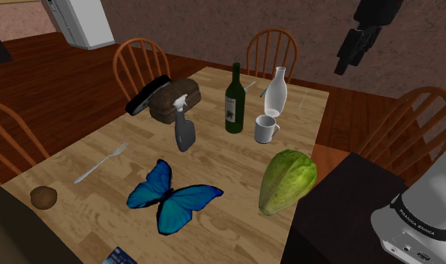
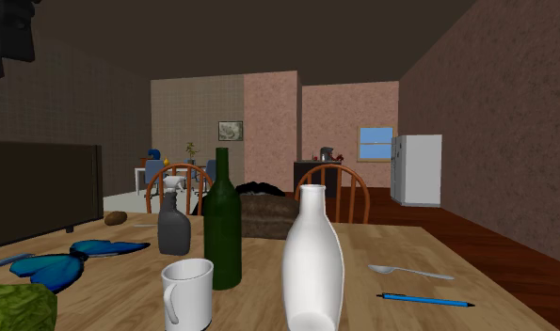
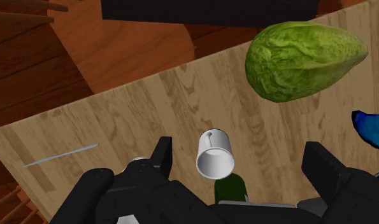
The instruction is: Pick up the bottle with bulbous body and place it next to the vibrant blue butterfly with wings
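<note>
Tally on the worktop.
Bottles, three: white bulbous bottle, dark green bottle, grey spray bottle.
Mug, one.
Blue butterfly, one.
Green cabbage, one.
Fork, one; spoon, one; blue pen, one.
Dark loaf, one.
Wooden chairs, four.

Wooden table, blue butterfly, white bottle, green bottle, mug, cabbage, spray bottle, fork, loaf

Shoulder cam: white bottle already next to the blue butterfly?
No, the white bottle stands by the green wine bottle at the far end, well apart from the blue butterfly.
</note>
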`<state>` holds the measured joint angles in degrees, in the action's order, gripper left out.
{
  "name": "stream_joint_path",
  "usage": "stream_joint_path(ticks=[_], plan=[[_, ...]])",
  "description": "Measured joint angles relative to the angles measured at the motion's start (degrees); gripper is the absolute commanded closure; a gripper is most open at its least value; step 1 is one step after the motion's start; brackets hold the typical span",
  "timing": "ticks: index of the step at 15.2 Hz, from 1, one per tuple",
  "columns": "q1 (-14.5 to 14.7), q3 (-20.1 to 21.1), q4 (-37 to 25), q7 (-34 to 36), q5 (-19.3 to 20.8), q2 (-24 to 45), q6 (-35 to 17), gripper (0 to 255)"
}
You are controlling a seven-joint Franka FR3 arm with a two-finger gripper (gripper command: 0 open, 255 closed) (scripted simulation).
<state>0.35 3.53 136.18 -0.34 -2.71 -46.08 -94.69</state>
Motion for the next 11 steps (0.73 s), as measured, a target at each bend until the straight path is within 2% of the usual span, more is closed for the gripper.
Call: stream_joint_path(ticks=[6,11], plan=[[-1.15,-2.16,-1.40,-2.55,1.43,6.69,-5.15,0],[-2.25,-4.55,-5.30,-5.42,2.58,16.88,-11.31,0]])
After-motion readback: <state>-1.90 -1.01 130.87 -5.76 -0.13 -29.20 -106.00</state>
